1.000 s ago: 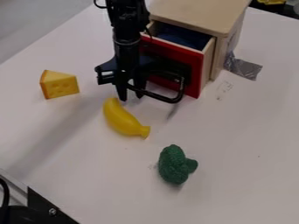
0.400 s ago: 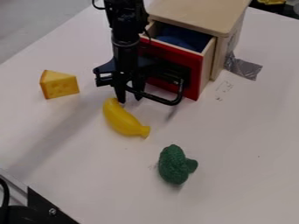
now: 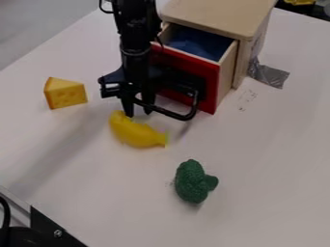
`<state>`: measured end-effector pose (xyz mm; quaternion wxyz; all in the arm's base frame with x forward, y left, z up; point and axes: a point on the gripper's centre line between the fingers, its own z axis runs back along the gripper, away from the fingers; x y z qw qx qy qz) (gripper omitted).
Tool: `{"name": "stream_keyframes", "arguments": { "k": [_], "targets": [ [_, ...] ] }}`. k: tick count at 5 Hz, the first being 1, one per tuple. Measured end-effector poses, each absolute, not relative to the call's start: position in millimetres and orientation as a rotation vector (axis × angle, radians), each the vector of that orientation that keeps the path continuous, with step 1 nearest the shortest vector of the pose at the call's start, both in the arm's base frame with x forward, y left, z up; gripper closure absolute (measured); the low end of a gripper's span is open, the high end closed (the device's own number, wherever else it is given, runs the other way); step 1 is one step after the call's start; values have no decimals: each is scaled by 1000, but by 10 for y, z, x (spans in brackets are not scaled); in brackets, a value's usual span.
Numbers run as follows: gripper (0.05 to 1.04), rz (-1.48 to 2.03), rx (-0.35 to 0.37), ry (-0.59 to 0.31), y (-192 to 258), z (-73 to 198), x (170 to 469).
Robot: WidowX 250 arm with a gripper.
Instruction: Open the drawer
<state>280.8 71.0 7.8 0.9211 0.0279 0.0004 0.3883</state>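
At upper centre, the black two-fingered hand [image 3: 139,114], parted, seemingly meets the curved black handle [image 3: 180,116] fronting the red-faced, pale wooden drawer [image 3: 197,66].

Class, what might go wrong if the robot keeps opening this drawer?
The yellow banana lies right at the tips of the end effector, in front of the partly open drawer, so it may get shoved or jam the pull. The end effector could also slip off the black handle.

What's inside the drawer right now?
Something blue lies in the drawer; I can't tell what it is. It hides the drawer bottom beneath it, and the drawer's back is out of sight under the cabinet top.
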Motion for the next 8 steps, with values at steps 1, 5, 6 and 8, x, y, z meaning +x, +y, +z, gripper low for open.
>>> {"name": "stream_keyframes", "arguments": {
  "k": [1, 5, 6, 8],
  "targets": [
    [738, 795, 58, -4, 693, 91, 2721],
    [738, 798, 57, 17, 637, 98, 2503],
    [689, 793, 57, 20, 633, 98, 2468],
    [107, 672, 53, 24, 540, 150, 2526]
  ]
}}
